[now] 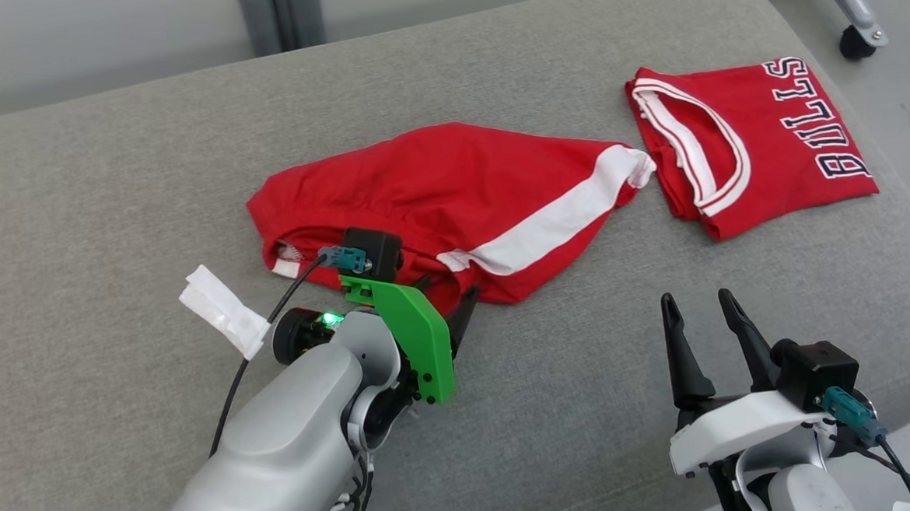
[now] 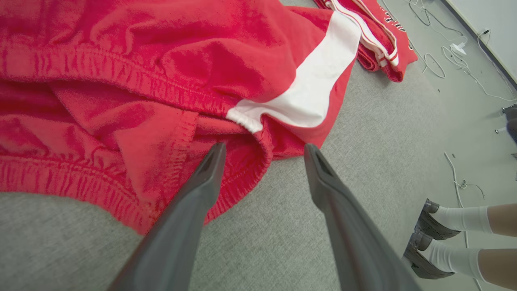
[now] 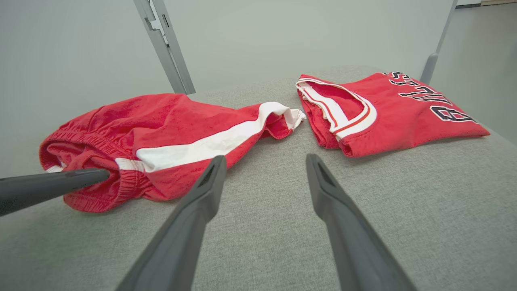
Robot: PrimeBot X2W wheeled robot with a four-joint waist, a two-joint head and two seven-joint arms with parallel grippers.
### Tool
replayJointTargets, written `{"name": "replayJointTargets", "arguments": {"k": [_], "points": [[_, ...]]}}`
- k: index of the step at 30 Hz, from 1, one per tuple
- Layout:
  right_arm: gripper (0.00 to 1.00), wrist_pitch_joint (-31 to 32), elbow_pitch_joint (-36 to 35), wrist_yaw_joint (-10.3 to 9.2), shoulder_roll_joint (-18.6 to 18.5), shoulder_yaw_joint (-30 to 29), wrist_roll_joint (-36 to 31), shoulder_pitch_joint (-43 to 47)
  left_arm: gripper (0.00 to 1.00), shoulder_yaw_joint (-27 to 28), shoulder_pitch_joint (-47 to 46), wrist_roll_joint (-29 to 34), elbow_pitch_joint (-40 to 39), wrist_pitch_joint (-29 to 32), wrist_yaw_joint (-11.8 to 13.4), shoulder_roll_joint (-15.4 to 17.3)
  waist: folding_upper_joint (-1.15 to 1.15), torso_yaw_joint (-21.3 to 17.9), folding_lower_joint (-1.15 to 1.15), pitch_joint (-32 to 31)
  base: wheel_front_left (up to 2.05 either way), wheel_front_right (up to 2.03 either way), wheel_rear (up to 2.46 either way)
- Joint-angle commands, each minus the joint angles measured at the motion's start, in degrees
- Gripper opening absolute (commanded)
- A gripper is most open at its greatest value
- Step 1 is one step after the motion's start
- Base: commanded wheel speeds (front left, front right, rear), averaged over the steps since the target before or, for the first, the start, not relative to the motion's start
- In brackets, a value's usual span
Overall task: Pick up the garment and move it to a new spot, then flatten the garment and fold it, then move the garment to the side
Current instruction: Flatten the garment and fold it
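The big soft grey cloth-covered surface [image 1: 116, 191] takes up most of the scene. In the middle of it lie the red stretchy-waist shorts with a white side stripe [image 1: 443, 185]. They are bunched up and wrinkled, not flat. Just beside them, on the far right, lies a red jersey with white trim and dark letters [image 1: 772, 140]. It is folded into a neat square, so it looks done.

I think the shorts are the job now. They are on the surface, but they are not yet flattened, folded or moved to the side. Most of the work is left.

The left gripper [image 2: 264, 146] is at the near edge of the shorts, by the waistband. Its fingers are spread wide and pinch nothing. One finger is over the waistband and the other is over bare grey cloth. The right gripper [image 1: 696, 297] waits on the near right, spread wide too, with nothing in it.

A small white strip of tape [image 1: 222, 309] sits near the left.

Count: two red clothes, two grippers, one white strip.
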Motion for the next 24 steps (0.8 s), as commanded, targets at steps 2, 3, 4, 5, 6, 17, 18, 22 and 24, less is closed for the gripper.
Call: {"name": "replayJointTargets", "arguments": {"k": [2, 3, 4, 5, 6, 17, 18, 22, 24], "points": [[1.0, -0.6, 0.1, -0.09, 0.1, -0.1, 0.2, 0.6, 1.0, 0.2, 0.1, -1.4, 0.6, 0.2, 1.2, 0.3, 0.0, -3.6, 0.0, 1.0, 0.0, 0.0, 0.0], [1.0, -0.6, 0.2, -0.1, 0.2, -0.1, 0.3, 0.7, 1.0, 0.1, -0.3, -1.4, 1.0, 0.0, 1.7, 0.3, 0.0, -4.1, 0.0, 1.1, 0.0, 0.0, 0.0], [1.0, -0.8, 0.3, -0.09, 0.2, -0.2, 0.3, 0.8, 1.0, 0.0, -0.5, -1.5, 1.3, 0.0, 1.9, 0.3, 0.0, -4.4, 0.0, 1.2, 0.0, 0.0, 0.0], [1.0, -0.9, 0.4, -0.09, 0.3, -0.2, 0.4, 0.8, 1.0, 0.1, -0.7, -2.1, 1.5, -0.1, 2.1, 0.3, 0.0, -4.7, 0.0, 1.3, 0.0, 0.0, 0.0], [1.0, -1.0, 0.5, -0.09, 0.3, -0.3, 0.4, 0.8, 1.0, 0.0, -0.9, -2.1, 1.6, -0.1, 2.2, 0.3, 0.0, -4.8, 0.0, 1.4, 0.0, 0.0, 0.0], [1.0, -1.5, 0.6, -0.1, 0.8, -1.0, 0.3, 0.0, 0.0, -1.6, -3.2, -2.1, 5.2, -3.4, -0.4, 0.3, 0.0, -3.3, 0.0, 2.0, 0.0, 0.0, 0.0], [1.0, -1.5, 0.5, -0.1, 0.7, -1.2, 0.2, 0.1, 0.0, -1.8, -3.3, -2.0, 5.4, -3.9, -0.7, 0.3, 0.0, -2.8, 0.0, 2.0, 0.0, 0.0, 0.0], [1.0, -1.4, 0.3, -0.1, 0.2, -1.9, -0.1, 0.5, 0.0, -2.0, -1.7, -1.0, 4.6, -6.6, -2.1, 2.3, 0.0, -0.1, 0.0, 1.6, 0.0, 0.0, 0.0], [1.0, -1.2, 0.2, -0.09, 0.1, -2.2, -0.2, 0.7, 0.0, -1.6, 0.3, -1.2, 2.9, -7.9, -2.0, 3.9, 0.0, 1.5, 0.0, 1.3, 0.0, 0.0, 0.0]]}}
